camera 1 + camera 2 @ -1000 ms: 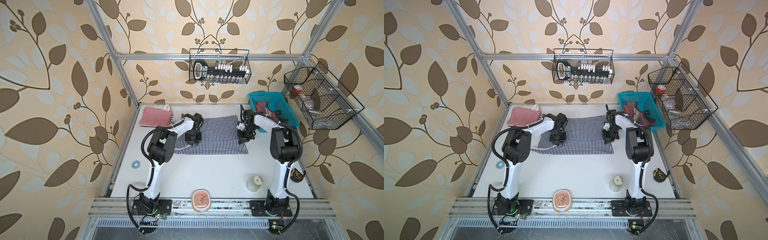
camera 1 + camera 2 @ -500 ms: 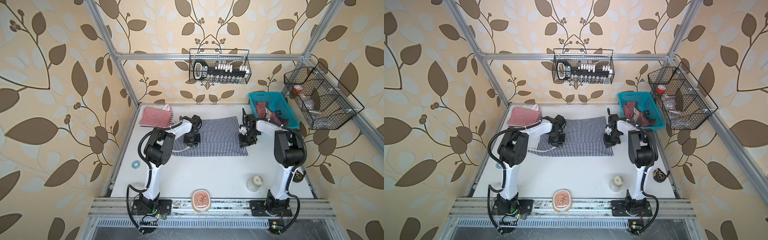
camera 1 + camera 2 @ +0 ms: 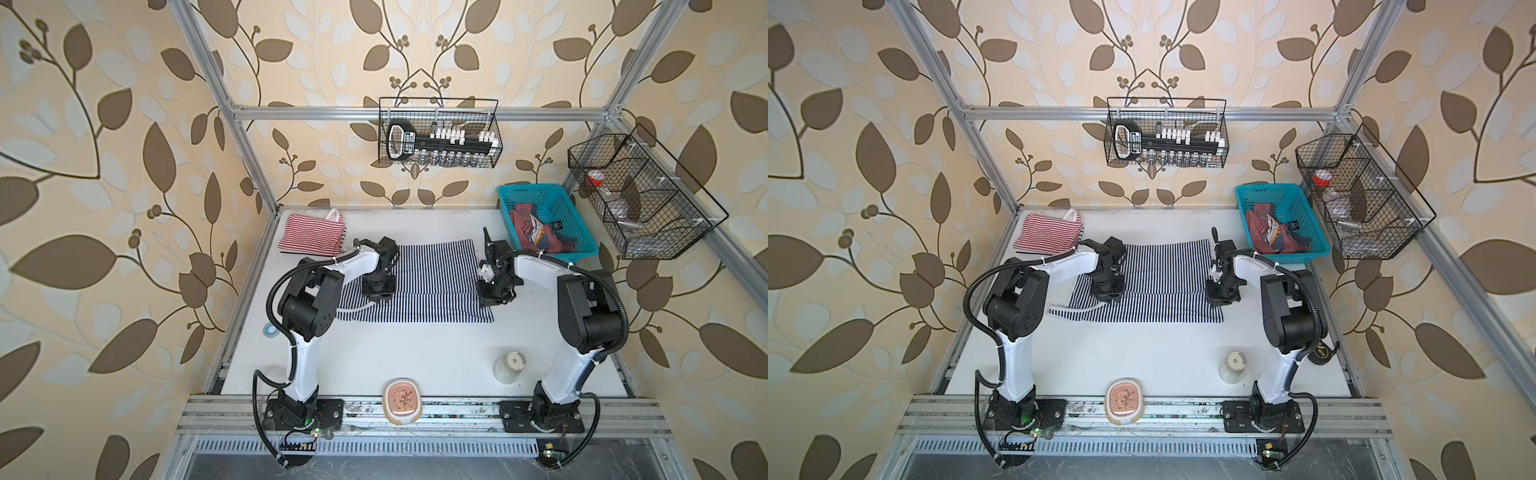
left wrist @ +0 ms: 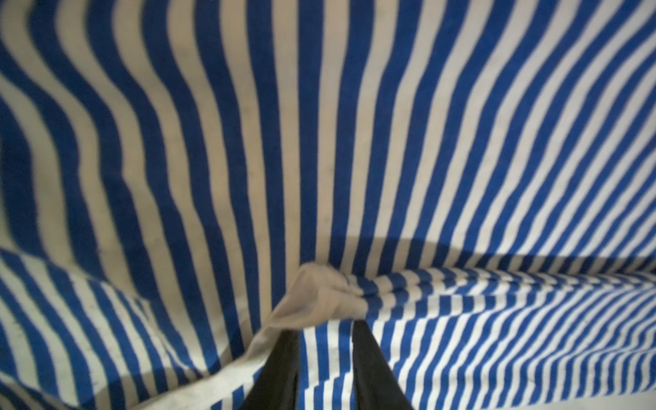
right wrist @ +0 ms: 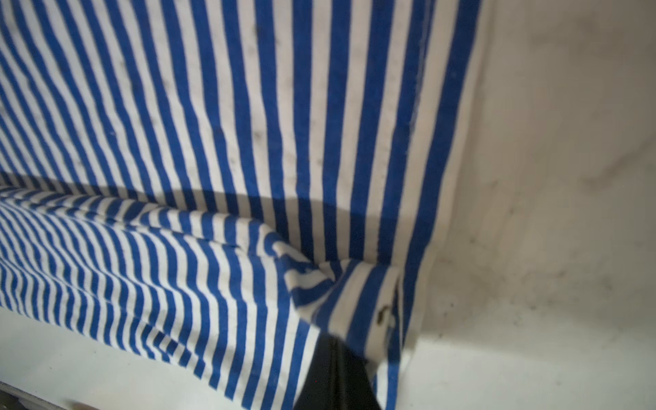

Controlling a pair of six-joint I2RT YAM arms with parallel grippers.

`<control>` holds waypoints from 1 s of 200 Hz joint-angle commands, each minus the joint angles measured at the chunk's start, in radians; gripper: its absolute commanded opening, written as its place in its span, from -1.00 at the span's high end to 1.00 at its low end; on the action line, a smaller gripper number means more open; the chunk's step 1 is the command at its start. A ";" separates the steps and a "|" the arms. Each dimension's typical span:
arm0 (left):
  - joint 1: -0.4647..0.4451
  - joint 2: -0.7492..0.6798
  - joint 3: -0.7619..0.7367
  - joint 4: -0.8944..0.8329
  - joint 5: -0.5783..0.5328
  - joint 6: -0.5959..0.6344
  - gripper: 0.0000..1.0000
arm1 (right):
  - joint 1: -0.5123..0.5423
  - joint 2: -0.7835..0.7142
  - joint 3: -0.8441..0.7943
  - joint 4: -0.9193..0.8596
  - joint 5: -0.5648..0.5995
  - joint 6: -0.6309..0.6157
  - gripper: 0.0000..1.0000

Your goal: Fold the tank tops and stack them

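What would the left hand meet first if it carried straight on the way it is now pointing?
The left hand, part open at a raised fold of the navy-and-white striped tank top, points down at that top's flat layer, so it would probably meet that cloth first, with the table right beneath it.

The navy-and-white striped tank top (image 3: 432, 282) is soft, matt knit cloth with faint grey smudges; the red-and-white striped tank top (image 3: 311, 239) looks the same matt cloth. The bench (image 3: 395, 353) is smooth, white and scuffed. The basket (image 3: 530, 190) is teal perforated plastic, slightly glossy. The frame rail (image 3: 311, 113) is brushed metal.
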 commanded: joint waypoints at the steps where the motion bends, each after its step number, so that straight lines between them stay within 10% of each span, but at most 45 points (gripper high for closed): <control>1: 0.006 -0.057 0.027 -0.119 -0.051 -0.010 0.42 | 0.007 -0.003 -0.004 -0.063 0.035 0.011 1.00; 70: 0.032 -0.004 0.461 -0.293 -0.168 0.050 0.31 | -0.011 -0.024 0.353 -0.142 0.015 -0.003 0.88; 97: 0.082 0.121 0.650 -0.316 -0.175 0.075 -0.04 | -0.015 0.050 0.469 -0.119 0.048 -0.030 0.88; 200: 0.207 0.422 0.838 -0.047 0.087 0.079 -0.07 | -0.098 0.348 0.639 0.167 -0.049 0.090 0.68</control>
